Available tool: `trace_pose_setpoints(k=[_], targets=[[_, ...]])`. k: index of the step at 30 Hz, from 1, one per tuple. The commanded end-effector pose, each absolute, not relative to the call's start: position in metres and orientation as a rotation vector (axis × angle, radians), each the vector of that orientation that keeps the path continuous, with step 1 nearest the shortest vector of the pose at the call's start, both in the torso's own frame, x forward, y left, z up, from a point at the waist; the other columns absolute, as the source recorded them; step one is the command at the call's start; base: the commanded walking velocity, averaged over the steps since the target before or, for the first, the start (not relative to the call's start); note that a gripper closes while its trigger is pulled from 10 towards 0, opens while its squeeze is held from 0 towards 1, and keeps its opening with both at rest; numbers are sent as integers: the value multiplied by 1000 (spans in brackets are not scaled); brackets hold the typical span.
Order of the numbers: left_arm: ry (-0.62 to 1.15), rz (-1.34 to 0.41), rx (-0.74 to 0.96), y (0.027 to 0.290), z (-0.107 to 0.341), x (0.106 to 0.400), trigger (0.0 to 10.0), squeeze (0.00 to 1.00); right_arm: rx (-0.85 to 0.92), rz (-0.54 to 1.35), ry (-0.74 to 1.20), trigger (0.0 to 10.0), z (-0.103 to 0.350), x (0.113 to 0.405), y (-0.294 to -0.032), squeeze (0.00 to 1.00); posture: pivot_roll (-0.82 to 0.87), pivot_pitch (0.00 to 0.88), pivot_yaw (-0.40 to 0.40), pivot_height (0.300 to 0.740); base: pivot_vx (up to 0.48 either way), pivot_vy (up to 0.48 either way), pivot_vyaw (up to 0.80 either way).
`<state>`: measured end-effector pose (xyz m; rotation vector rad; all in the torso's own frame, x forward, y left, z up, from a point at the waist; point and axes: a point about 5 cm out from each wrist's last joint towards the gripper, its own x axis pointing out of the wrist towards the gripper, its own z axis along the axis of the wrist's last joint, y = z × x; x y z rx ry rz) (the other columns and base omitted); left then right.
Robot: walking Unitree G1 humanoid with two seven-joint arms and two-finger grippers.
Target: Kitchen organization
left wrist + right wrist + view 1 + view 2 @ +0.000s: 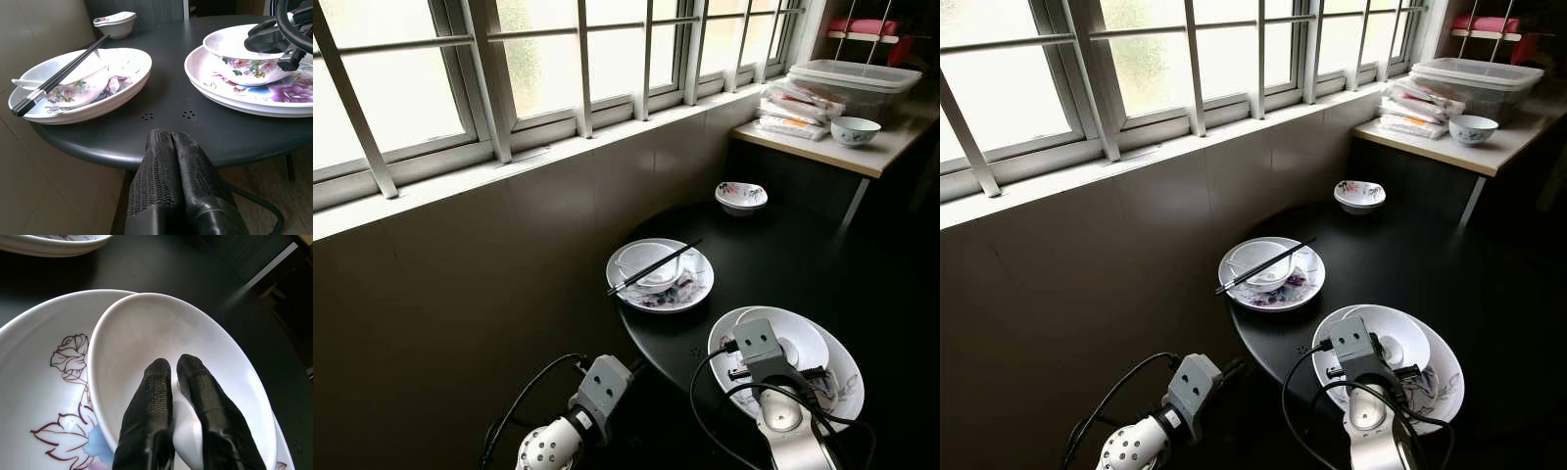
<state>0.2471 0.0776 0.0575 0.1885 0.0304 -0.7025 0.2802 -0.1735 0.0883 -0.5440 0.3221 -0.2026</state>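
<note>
Right wrist view: the right gripper is pinching a white spoon inside the bowl directly beneath it, on the near plate. The left gripper is waiting closed, farther off.

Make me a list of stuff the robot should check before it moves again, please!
1. Right gripper inside the near bowl: ok, its fingers are down in it.
2. Grip on the white spoon between the fingers: cannot tell if it is firm.
3. Bowl sitting on its flowered plate: ok.
4. Left gripper out of the way: ok, shut and low at the table edge.
5. Chopsticks steady across the far bowl: ok, resting there.
6. Small bowl clear of the arms: ok.
</note>
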Motion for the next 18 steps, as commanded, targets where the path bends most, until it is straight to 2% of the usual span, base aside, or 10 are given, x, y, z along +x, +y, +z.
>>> trace_pose_setpoints(k=[1,4,8,13,16,17,18], targets=[[27,-700,198,78,58,249,10000,0,-562,-212,264,0,98,284,-172,0,6,0,-36,740,0,0,0],[28,-699,196,77,58,249,10000,0,-579,-213,208,0,106,285,-170,0,5,0,-36,740,0,0,0],[31,-697,194,78,57,249,10000,0,-650,-183,30,0,128,286,-157,0,3,0,-35,740,0,0,0],[19,-680,192,80,59,250,10000,0,-629,-92,-111,0,143,284,-140,0,3,0,-34,740,0,0,0],[-7,-604,180,88,64,255,10000,0,-668,-31,-190,0,149,284,-131,0,6,0,-33,740,0,0,0],[-17,-561,180,93,66,259,10000,0,-665,0,-206,667,151,284,-127,0,6,0,-33,740,0,0,0],[-21,-502,174,100,68,263,10000,0,-670,37,-225,4980,151,284,-122,0,8,0,-32,740,0,0,800]])
